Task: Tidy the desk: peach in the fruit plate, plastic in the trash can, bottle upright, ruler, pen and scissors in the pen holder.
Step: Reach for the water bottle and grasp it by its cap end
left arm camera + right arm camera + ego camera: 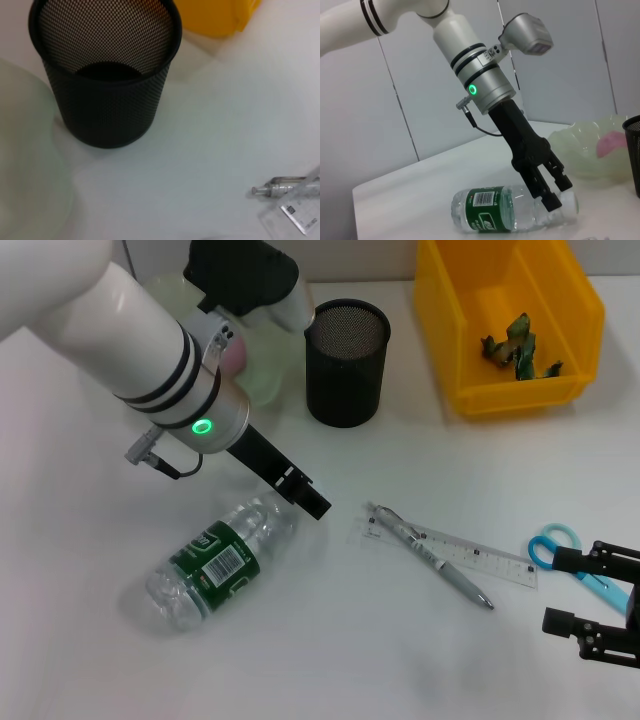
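Head view: reaching with left gripper (pixel 310 502), fingers wide open and empty, toward bottle (pixel 218 562) lying near-left. Judging next: closing around neck end, then tipping upright. Right gripper (pixel 590 592) idling near-right, spread.

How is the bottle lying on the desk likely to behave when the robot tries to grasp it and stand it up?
The bottle lies on its round side, so it will probably roll if nudged. It looks clear and empty, so likely light and easily pushed away. Its smooth plastic may slip or dent under the left end effector, whose fingers are at its neck end.
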`<state>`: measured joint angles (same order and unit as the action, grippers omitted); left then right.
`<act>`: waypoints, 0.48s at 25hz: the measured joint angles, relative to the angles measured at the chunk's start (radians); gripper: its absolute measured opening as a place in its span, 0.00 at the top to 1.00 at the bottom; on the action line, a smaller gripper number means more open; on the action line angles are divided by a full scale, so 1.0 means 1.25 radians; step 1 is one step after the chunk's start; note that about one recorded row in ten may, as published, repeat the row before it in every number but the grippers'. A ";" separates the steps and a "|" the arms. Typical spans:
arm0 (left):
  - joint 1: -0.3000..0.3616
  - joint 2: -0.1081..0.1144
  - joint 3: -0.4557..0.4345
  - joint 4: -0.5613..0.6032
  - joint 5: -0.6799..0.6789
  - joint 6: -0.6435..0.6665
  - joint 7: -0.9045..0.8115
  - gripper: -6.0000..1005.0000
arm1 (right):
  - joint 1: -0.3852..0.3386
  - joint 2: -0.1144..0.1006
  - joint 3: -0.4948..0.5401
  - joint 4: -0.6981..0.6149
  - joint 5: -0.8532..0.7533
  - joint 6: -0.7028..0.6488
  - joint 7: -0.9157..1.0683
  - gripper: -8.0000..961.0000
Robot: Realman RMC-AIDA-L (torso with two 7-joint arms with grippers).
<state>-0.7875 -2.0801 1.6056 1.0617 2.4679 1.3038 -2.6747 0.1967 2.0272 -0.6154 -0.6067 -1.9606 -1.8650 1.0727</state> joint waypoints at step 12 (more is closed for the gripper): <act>0.000 0.000 0.049 -0.022 -0.001 -0.046 0.001 0.19 | -0.003 -0.003 0.000 0.009 0.000 0.010 -0.002 0.25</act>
<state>-0.7871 -2.0801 1.6662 1.0345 2.4664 1.2468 -2.6733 0.1930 2.0237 -0.6151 -0.5950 -1.9605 -1.8524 1.0708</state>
